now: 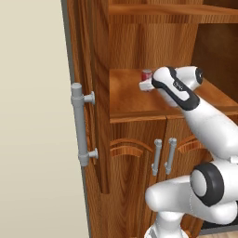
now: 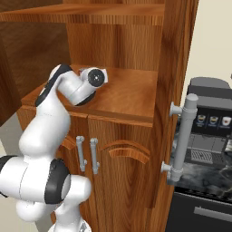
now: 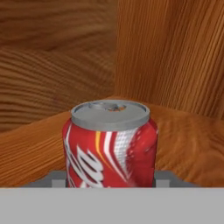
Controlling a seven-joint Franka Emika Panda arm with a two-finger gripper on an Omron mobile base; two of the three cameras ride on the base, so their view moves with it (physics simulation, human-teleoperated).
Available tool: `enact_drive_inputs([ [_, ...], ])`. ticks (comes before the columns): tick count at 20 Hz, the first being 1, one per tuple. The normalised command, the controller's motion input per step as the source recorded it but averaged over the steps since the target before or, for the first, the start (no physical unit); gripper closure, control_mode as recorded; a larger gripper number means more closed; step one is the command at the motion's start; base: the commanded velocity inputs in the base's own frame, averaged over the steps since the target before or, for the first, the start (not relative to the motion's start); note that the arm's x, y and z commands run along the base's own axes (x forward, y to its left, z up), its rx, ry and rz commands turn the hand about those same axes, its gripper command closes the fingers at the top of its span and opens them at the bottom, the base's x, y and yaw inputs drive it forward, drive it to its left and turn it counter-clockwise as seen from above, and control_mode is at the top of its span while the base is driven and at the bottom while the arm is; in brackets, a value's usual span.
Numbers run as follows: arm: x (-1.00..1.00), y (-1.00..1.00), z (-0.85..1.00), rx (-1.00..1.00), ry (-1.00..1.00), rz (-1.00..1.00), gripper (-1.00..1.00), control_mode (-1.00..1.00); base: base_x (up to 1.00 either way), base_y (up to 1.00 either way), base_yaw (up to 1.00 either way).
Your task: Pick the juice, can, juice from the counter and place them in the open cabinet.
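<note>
Resting can point(image 3: 110, 144) on cabinet point(image 1: 135, 100) shelf

I can't read any words or numbers here. The red can point(image 3: 110, 146) has white curly marks and a yellow stripe on its side, but they don't make letters I can read. The coffee machine point(image 2: 209, 118) has small cup pictures on its front, with no words.

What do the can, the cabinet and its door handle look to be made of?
The can: apparently metal, with a dull grey lid and glossy red-and-white printed wall. The cabinet: reddish-brown wood with visible grain, lightly polished. The door handle: matte grey bar, probably metal, though the render leaves that open.
</note>
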Motion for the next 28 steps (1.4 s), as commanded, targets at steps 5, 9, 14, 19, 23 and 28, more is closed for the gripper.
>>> enact_drive_inputs([
  [5, 0.47, 0.07, -0.12, 0.00, 0.00, 0.00, 1.00, -1.00, 0.00, 0.00, 0.00],
  [9, 0.50, 0.06, -0.17, 0.00, 0.00, 0.00, 1.00, -1.00, 0.00, 0.00, 0.00],
  [14, 0.45, 0.02, -0.23, 0.00, 0.00, 0.00, 1.00, -1.00, 0.00, 0.00, 0.00],
  [19, 0.33, 0.00, -0.29, 0.00, -0.01, 0.00, 1.00, -1.00, 0.00, 0.00, 0.00],
  [23, 0.34, 0.00, -0.25, 0.00, 0.00, 0.00, 1.00, -1.00, 0.00, 0.00, 0.00],
  [28, 0.30, 0.03, -0.22, 0.00, 0.00, 0.00, 1.00, -1.00, 0.00, 0.00, 0.00],
])
